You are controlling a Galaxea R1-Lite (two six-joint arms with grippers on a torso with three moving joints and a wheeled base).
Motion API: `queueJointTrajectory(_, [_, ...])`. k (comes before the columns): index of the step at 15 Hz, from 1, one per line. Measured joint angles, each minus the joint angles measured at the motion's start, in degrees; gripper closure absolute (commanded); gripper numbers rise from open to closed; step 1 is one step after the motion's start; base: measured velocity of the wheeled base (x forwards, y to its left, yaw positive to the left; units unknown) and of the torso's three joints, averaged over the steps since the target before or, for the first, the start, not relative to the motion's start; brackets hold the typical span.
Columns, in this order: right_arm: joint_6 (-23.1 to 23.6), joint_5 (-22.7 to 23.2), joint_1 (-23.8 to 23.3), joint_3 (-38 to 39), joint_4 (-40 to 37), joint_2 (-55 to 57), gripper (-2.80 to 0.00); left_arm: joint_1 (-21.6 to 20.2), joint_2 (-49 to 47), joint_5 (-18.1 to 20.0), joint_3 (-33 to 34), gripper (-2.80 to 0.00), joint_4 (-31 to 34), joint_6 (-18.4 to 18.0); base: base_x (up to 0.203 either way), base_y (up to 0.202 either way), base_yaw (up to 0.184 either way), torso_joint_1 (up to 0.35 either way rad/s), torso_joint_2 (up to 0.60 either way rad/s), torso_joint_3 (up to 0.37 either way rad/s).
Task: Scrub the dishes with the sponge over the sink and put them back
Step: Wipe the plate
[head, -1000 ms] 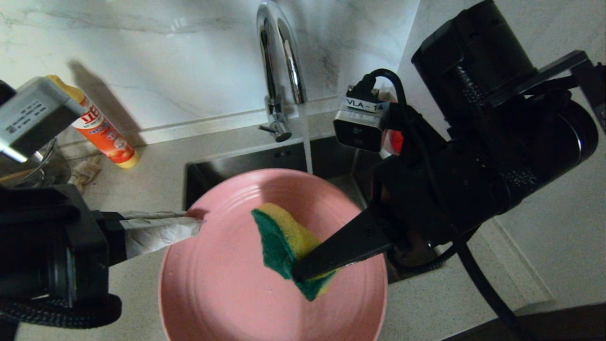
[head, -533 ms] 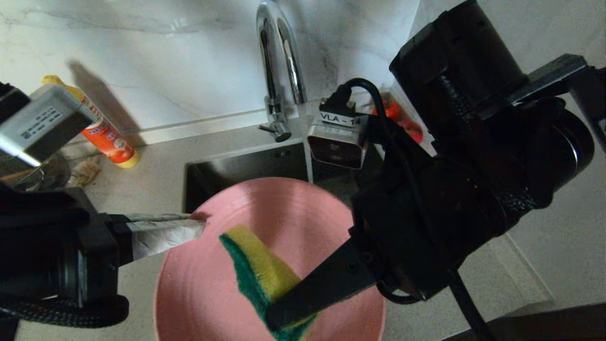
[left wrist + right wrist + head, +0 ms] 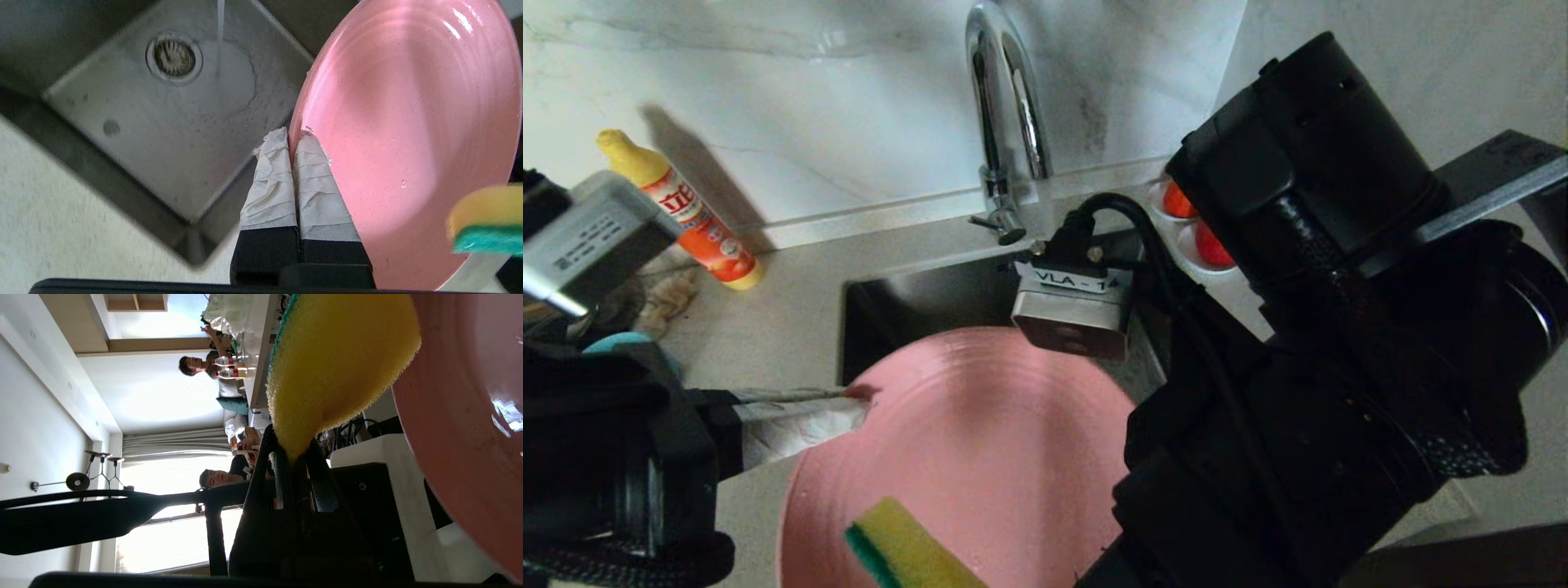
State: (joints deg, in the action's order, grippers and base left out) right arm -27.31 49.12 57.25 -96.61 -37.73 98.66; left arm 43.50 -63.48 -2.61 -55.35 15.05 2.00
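Note:
The pink plate (image 3: 980, 433) hangs tilted above the sink (image 3: 915, 298), and my left gripper (image 3: 862, 398) is shut on its left rim. In the left wrist view the taped fingers (image 3: 318, 179) pinch the plate (image 3: 408, 122) edge over the steel basin (image 3: 163, 134). My right gripper (image 3: 292, 451) is shut on the yellow and green sponge (image 3: 335, 363), which lies against the plate's near part (image 3: 907, 547). Its fingers are cut off at the bottom edge of the head view. A teal rim (image 3: 621, 341) peeks out behind my left arm.
Water runs from the chrome tap (image 3: 1005, 106) onto the sink floor near the drain strainer (image 3: 175, 58). An orange soap bottle (image 3: 694, 216) and a beige rag (image 3: 670, 298) lie back left. Two saucers with red fruit (image 3: 1201, 237) sit back right, behind my bulky right arm (image 3: 1339, 367).
My right gripper has dragged the sponge across the plate from its middle down to its near edge. The plate and my left gripper have sunk slightly.

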Motion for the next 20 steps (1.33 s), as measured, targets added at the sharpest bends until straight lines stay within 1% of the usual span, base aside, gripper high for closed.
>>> queueJointTrajectory(4, [0.1, 0.0, 0.2, 2.1, 0.2, -0.1, 0.0, 0.0, 2.3, 0.0, 2.8, 0.0, -0.1, -0.1, 0.0, 0.0, 0.0, 0.0, 0.0, 0.0])
queueJointTrajectory(8, [0.2, 0.4, 0.8, 1.8, 0.4, 1.5, 0.0, 0.0, 2.3, 0.0, 1.7, 0.0, -0.3, -0.5, 0.0, 0.0, 0.0, 0.0, 0.0, 0.0])
queueJointTrajectory(12, [0.2, 0.4, 0.9, 0.5, 0.7, 3.2, 0.0, 0.0, 1.9, 0.2, 1.0, 0.0, -0.3, -0.1, 0.0, 0.0, 0.0, 0.0, 0.0, 0.0])
queueJointTrajectory(15, [0.2, 2.1, 1.0, -0.7, 0.8, 4.3, 0.0, 0.0, 1.7, 0.2, 0.9, 0.0, -0.3, -0.2, 0.0, 0.0, 0.0, 0.0, 0.0, 0.0])
queueJointTrajectory(20, [0.4, 2.4, 0.9, -0.6, 0.8, 5.5, 0.0, 0.0, 1.7, 0.2, 0.7, 0.0, -0.3, -0.3, 0.0, 0.0, 0.0, 0.0, 0.0, 0.0])
